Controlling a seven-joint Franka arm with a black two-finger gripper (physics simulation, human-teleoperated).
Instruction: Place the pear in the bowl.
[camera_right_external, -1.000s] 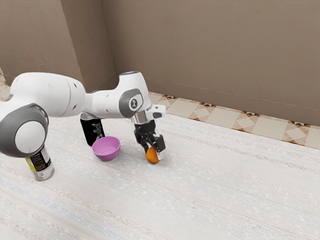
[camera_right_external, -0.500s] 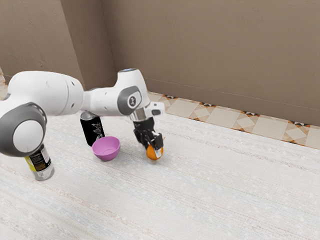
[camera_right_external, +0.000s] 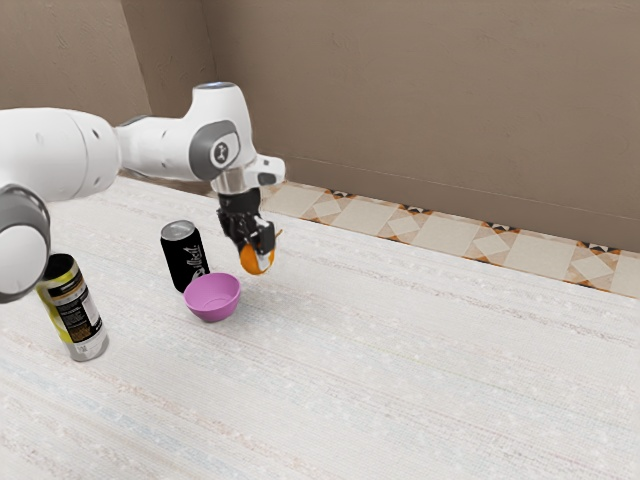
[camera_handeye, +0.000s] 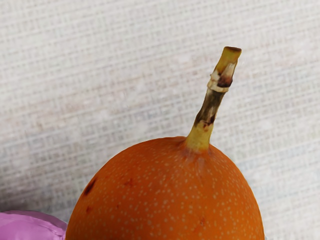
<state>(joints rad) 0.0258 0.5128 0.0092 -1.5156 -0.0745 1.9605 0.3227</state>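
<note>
From where I stand, orange round pear (camera_handeye: 165, 200): smooth skin, pale speckles, low sheen; brown-and-yellow stem (camera_handeye: 207, 105) woody, rough. Pinkish-purple round bowl (camera_right_external: 213, 302): smooth, looks plastic. Black cylindrical can (camera_right_external: 184, 262): metal-looking, silvery top. Yellow, black and white cylindrical container (camera_right_external: 75, 312): smooth printed side, material unclear. Whitish streaked tabletop (camera_right_external: 400, 380): cloth-like weave, matt, coarse up close. White robot arm (camera_right_external: 155, 150): smooth, plastic-looking, soft sheen. Black two-finger gripper (camera_right_external: 262, 259): dark, mostly matt. Brown wall (camera_right_external: 420, 100): matt, plaster-like, slightly rough.
</note>
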